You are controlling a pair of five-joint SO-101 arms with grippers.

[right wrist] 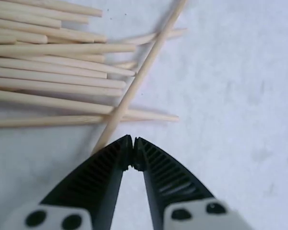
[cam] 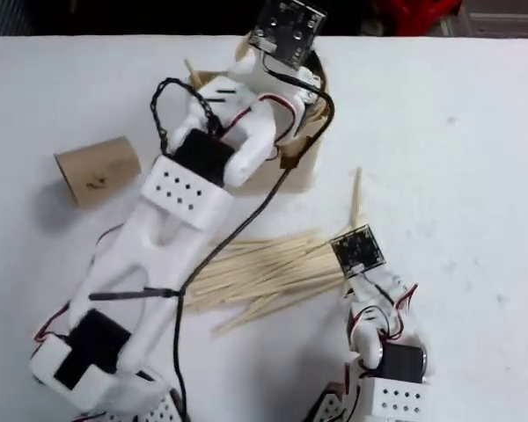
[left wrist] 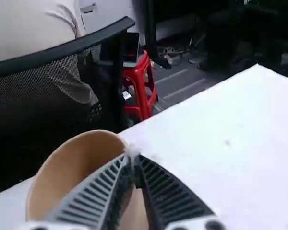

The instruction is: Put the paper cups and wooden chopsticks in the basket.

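White table (cam: 475, 132); left arm (cam: 185, 193) covers most of basket (cam: 301, 176); paper cup (left wrist: 77, 163) cropped.

My left gripper (left wrist: 133, 160) has grey ribbed fingers (left wrist: 101, 191); my right gripper (right wrist: 133, 154) has black ribbed ones on a white body. The paper cup (left wrist: 77, 167) at my left fingers is plain tan, the second cup (cam: 97, 170) tan with dark markings. The chopsticks (cam: 264, 268) are pale wood, the basket (cam: 301, 171) is cardboard brown, and the table (cam: 458, 132) is white.
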